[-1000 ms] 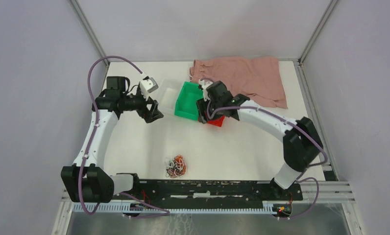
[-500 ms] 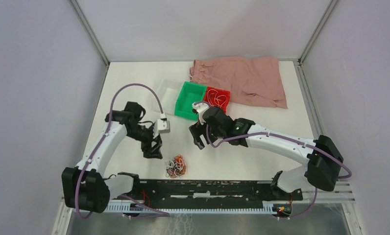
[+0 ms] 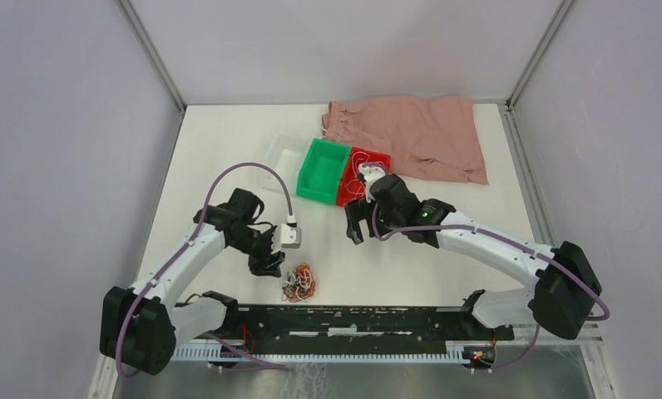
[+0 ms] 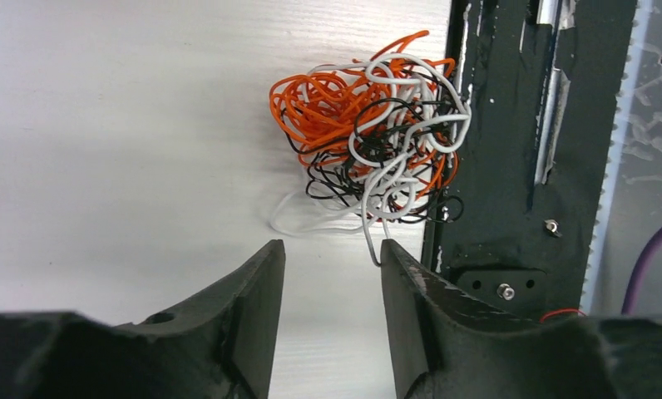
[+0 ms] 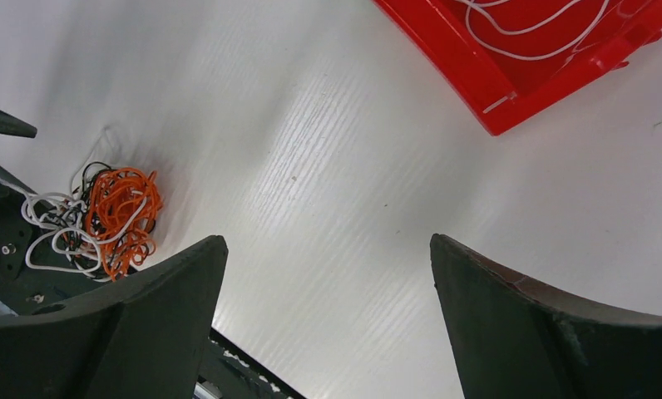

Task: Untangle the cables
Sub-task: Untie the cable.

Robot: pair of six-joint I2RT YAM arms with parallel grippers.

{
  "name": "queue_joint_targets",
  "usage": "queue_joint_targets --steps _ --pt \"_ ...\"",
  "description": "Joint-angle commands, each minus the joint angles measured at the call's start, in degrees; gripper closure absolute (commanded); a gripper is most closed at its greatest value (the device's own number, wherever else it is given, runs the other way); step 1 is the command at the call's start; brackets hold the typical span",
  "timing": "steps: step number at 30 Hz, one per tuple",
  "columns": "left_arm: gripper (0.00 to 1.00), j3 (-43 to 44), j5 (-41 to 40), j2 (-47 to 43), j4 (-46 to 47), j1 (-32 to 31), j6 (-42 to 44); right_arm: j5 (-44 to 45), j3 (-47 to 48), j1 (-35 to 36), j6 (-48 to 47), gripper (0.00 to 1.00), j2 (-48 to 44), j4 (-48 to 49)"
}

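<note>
Tangle of thin white, orange and black cables [image 3: 298,283] lies on the white table [image 3: 228,141], at the edge of the black base rail [image 3: 353,320]. Left gripper [image 4: 332,249] just beside it, jaws narrowly parted, holding nothing. Right gripper [image 5: 328,249] near the red plastic bin [image 3: 379,159], jaws wide, holding nothing.

Bare table [image 3: 411,262] btwn cables [image 3: 298,283] & red bin [image 5: 461,66]; black rail [image 3: 353,316] abutting cables
</note>
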Motion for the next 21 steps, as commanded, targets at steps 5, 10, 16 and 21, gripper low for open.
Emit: queue_joint_targets --steps 5,10,16,21 --pt "0.63 -1.3 1.56 0.52 7.31 -1.29 -7.31 -1.67 -0.3 0.13 1.01 0.01 -2.33 4.31" --pt "0.78 -0.67 0.76 -1.82 8.28 -1.31 -9.96 -1.92 -1.73 0.05 1.45 0.01 -3.59 9.44" --pt "0.96 -1.3 -2.53 -5.17 11.94 -1.6 -12.1 -0.45 -2.08 -0.11 2.18 0.02 -4.25 11.07" --pt "0.97 0.58 -3.98 -5.33 13.17 -1.6 -12.29 0.12 -4.6 -0.13 3.23 0.05 -6.09 12.73"
